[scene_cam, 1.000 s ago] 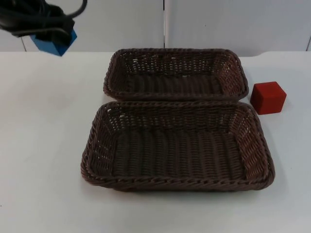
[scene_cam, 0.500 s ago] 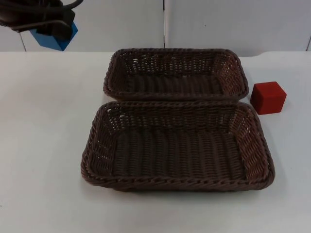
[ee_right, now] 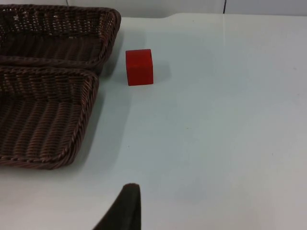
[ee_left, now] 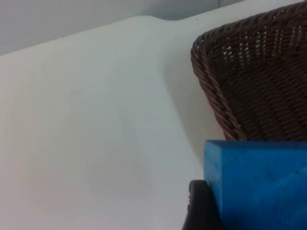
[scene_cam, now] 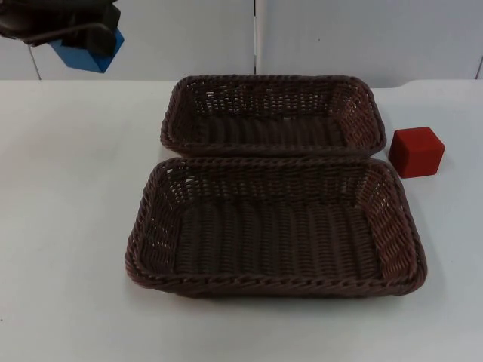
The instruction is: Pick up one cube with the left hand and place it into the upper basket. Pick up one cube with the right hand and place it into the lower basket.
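Note:
My left gripper [scene_cam: 78, 39] is shut on a blue cube [scene_cam: 86, 53] and holds it in the air beyond the table's far left, left of the upper basket [scene_cam: 272, 78]. In the left wrist view the blue cube [ee_left: 259, 184] sits against a black fingertip [ee_left: 201, 208], with a basket's corner [ee_left: 216, 91] just past it. The lower basket [scene_cam: 275, 285] lies in front of the upper one; both are dark brown wicker with nothing in them. A red cube [scene_cam: 416, 151] rests on the table right of the upper basket. The right arm waits, its fingertip [ee_right: 125, 208] far from the red cube [ee_right: 139, 67].
The grey partition wall [scene_cam: 339, 38] closes off the table's far edge. White table surface [scene_cam: 68, 226] spreads left of the baskets and in front of them. In the right wrist view, bare table [ee_right: 225, 120] lies right of the red cube.
My left gripper has lifted the blue cube a little higher and slightly towards the right. The baskets and the red cube have stayed put.

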`<action>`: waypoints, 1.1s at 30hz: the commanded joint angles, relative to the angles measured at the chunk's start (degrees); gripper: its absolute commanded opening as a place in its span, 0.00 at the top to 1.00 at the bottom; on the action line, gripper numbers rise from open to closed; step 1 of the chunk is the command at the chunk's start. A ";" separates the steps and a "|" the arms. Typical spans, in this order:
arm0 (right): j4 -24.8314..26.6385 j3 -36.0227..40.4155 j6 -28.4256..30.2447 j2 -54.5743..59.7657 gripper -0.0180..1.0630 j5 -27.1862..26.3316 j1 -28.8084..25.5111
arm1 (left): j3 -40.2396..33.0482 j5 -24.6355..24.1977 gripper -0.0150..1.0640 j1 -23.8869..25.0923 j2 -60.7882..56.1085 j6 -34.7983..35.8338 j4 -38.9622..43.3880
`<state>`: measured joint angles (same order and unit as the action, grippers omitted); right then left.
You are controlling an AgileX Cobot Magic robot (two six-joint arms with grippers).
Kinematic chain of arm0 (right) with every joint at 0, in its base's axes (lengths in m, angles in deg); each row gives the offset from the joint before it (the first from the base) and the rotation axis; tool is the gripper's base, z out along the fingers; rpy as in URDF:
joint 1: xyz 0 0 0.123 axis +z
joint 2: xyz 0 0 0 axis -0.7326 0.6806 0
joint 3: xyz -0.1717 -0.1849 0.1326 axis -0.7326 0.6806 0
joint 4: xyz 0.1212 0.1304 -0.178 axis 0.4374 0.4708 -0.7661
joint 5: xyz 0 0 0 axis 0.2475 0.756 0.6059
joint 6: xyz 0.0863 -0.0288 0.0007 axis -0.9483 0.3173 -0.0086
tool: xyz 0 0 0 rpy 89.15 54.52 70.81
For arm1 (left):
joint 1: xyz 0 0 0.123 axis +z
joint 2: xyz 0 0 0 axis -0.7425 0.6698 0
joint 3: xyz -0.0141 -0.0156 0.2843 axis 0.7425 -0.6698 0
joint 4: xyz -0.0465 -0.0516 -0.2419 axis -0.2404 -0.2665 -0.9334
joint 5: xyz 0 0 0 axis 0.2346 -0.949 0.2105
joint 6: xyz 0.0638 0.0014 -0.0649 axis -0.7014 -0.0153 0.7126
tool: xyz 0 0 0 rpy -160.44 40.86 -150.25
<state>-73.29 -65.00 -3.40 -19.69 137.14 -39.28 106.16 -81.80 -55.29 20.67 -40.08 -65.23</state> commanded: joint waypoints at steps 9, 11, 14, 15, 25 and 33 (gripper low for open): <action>-0.10 0.38 0.51 -0.24 0.01 -0.39 -0.37 | 1.77 8.02 0.99 -5.78 0.98 -0.80 -1.52; -0.10 0.38 0.51 -0.24 0.01 -0.39 -0.37 | 4.60 6.25 0.99 -6.86 3.19 -0.80 -1.52; -0.10 0.38 0.51 -0.24 0.01 -0.39 -0.37 | 8.07 3.96 0.99 -8.04 6.19 -0.80 -1.62; -0.10 0.38 0.51 -0.24 0.01 -0.39 -0.37 | 10.54 2.69 0.99 -8.48 8.49 -0.80 -1.62; -0.10 0.38 0.51 -0.24 0.01 -0.39 -0.37 | 24.49 -5.35 0.99 -9.44 22.08 -0.80 -4.99; -0.10 0.38 0.51 -0.24 0.01 -0.39 -0.37 | 29.43 -5.87 0.99 -10.52 29.59 -0.80 -7.38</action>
<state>-73.29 -65.00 -3.40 -19.69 137.14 -39.28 134.97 -87.44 -65.30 50.02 -40.90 -71.57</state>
